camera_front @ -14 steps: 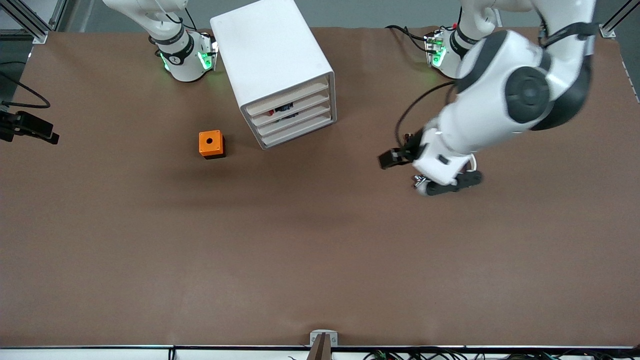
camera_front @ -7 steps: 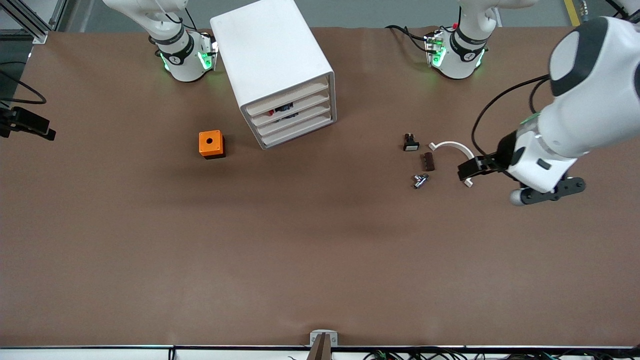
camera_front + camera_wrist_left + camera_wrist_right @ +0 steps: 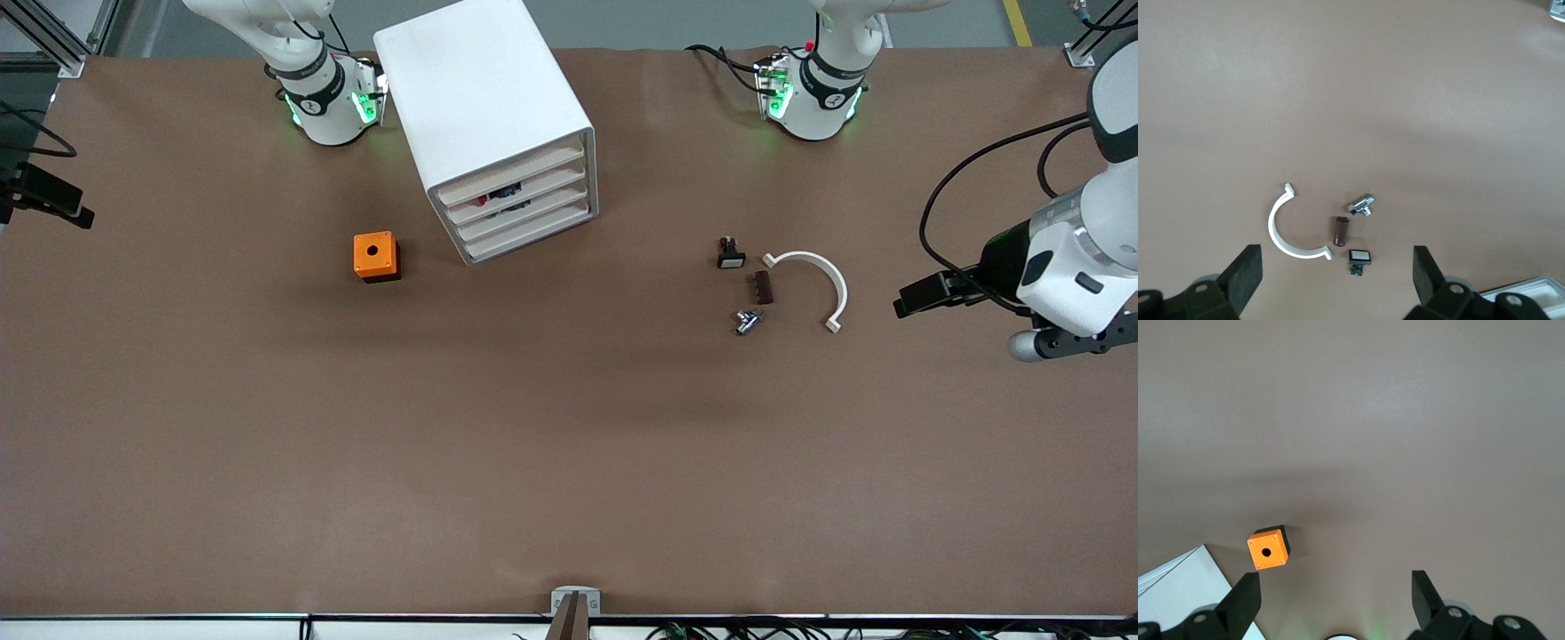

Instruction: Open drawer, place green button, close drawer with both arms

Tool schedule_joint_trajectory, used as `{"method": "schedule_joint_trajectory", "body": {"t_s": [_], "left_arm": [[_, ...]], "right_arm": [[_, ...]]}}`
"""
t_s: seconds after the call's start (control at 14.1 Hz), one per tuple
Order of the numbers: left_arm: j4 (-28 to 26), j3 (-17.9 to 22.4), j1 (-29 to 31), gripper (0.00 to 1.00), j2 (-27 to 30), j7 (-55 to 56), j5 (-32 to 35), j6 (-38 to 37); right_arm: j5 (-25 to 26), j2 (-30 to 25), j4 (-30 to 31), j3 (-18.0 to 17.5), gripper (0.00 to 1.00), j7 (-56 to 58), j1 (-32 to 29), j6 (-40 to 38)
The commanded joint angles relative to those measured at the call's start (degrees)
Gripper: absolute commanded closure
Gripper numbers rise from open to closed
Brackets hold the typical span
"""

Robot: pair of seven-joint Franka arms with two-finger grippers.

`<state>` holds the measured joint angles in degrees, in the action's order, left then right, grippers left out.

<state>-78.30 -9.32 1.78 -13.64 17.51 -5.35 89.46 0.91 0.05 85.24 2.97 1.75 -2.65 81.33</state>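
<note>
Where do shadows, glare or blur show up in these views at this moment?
Front view: sharp, with soft broad shadows on the brown table and green glow at both arm bases. Left wrist view: a pale sheen on the table, the white curved piece crisp, the left tool open. Right wrist view: a diffuse shadow above the orange cube.

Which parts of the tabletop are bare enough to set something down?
The wide stretch nearer the front camera than the orange cube and the white arc is bare. It is crowded where the switch, brown piece and metal fitting cluster beside that arc.
</note>
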Motion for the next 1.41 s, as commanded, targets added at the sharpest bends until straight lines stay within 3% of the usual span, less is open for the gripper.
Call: {"method": "schedule_joint_trajectory", "body": {"t_s": [0.0, 0.21, 0.42, 1.2, 1.34], "left_arm": [[-7.4, 2.8, -0.2, 0.01, 7.2, -4.8, 1.1, -0.1], [-14.8, 6.7, -1.6, 0.01, 13.7, -8.4, 1.1, 1.7], [-24.0, 7.3, -1.4, 0.01, 20.4, -9.7, 1.1, 10.4], [-19.2, 6.6, -1.4, 0.01, 20.5, -9.2, 2.2, 8.1], [-18.0, 6.4, -1.4, 0.01, 20.3, -9.3, 3.6, 7.1]], "right_arm": [[-0.3, -3.0, 3.4, -0.4, 0.00, 0.5, 0.1, 0.6], [-0.3, -3.5, 3.9, 1.7, 0.00, 0.5, 2.5, 0.1], [-0.3, -4.7, 5.6, 2.0, 0.00, 0.5, 2.6, 0.8], [-0.6, -5.9, 5.6, 1.6, 0.00, 0.7, 2.3, 3.1], [-2.6, -6.2, 5.7, 1.7, 0.00, 0.7, 2.2, 3.7]]}}
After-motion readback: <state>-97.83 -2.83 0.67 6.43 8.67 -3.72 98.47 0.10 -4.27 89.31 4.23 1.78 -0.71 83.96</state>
